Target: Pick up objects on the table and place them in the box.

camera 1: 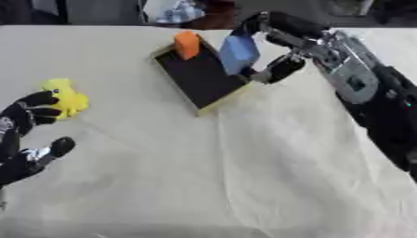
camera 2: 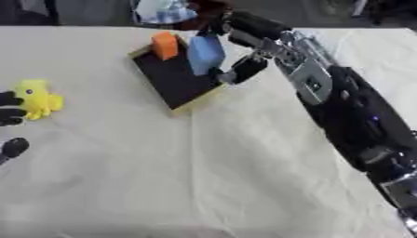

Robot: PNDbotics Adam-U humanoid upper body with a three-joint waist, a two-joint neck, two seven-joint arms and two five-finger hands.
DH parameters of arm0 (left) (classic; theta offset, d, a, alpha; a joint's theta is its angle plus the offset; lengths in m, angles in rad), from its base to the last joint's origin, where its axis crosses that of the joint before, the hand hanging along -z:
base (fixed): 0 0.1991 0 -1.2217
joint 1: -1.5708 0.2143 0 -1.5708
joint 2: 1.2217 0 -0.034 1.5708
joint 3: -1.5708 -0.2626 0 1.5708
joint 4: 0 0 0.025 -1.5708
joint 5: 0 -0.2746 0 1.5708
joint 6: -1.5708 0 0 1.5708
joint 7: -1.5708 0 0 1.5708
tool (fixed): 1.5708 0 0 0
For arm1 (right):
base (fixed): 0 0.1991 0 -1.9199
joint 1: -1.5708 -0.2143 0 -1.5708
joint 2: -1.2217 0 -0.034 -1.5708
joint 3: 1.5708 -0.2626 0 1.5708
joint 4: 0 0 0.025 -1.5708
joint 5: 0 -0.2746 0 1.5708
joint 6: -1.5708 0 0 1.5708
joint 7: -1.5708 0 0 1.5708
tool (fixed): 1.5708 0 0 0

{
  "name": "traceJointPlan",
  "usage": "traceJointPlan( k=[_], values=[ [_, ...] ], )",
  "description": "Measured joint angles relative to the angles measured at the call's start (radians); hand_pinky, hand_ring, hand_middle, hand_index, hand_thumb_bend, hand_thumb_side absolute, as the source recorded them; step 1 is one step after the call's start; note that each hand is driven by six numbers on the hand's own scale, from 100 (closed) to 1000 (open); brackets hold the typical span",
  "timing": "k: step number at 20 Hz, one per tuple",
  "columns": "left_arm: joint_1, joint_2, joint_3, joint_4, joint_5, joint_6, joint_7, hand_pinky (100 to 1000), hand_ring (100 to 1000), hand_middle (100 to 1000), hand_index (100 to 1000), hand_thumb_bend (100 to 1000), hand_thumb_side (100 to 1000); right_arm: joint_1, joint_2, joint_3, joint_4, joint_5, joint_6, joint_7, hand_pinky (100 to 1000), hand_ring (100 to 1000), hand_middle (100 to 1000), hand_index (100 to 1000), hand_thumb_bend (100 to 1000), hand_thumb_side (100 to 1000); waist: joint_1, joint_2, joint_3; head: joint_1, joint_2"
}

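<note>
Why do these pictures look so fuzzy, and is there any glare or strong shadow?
Left eye view: soft all over, the yellow toy and left hand smeared; light even, no glare. Right eye view: equally soft, the blue block in the right hand blurred; faint shadow beside the box.

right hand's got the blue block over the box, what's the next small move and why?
Probably lower a little and open the fingers. The right hand pinches the blue block over the box, beside the orange block already inside. The left hand is open by the yellow toy, still on the table.
</note>
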Motion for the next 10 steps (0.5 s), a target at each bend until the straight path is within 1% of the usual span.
traceJointPlan(
  k=[2,3,4,6,7,10],
  values=[
    [-0.001,0.000,-0.002,0.000,0.002,0.000,-0.003,771,747,756,874,916,593,-0.017,0.030,-0.022,0.052,0.026,0.020,-0.011,771,757,647,739,298,116,0.000,0.000,0.008,-0.010,0.000],
    [-0.001,-0.001,-0.004,0.000,0.003,0.000,-0.005,771,747,756,874,916,593,-0.024,0.044,-0.033,0.079,0.041,0.033,-0.018,771,757,647,739,298,116,0.000,0.000,0.011,-0.015,0.000],
    [-0.001,-0.001,-0.006,0.000,0.004,-0.001,-0.006,771,747,756,874,916,593,-0.032,0.057,-0.042,0.106,0.056,0.046,-0.027,771,759,654,766,305,123,0.000,0.000,0.014,-0.019,0.000],
    [-0.003,-0.005,-0.007,0.000,0.007,-0.002,-0.008,771,747,756,874,916,593,-0.046,0.085,-0.060,0.160,0.087,0.071,-0.044,771,760,660,790,307,124,0.000,-0.001,0.017,-0.026,0.000],
    [-0.005,-0.006,-0.008,0.000,0.008,-0.003,-0.009,771,747,756,874,916,593,-0.052,0.098,-0.068,0.187,0.103,0.081,-0.052,771,760,660,790,307,124,0.000,-0.001,0.019,-0.030,0.000],
    [-0.007,-0.008,-0.012,0.000,0.009,-0.003,-0.013,771,747,756,875,915,593,-0.063,0.130,-0.092,0.269,0.152,0.104,-0.074,774,767,677,843,314,130,0.000,-0.001,0.021,-0.039,0.000]
  ],
)
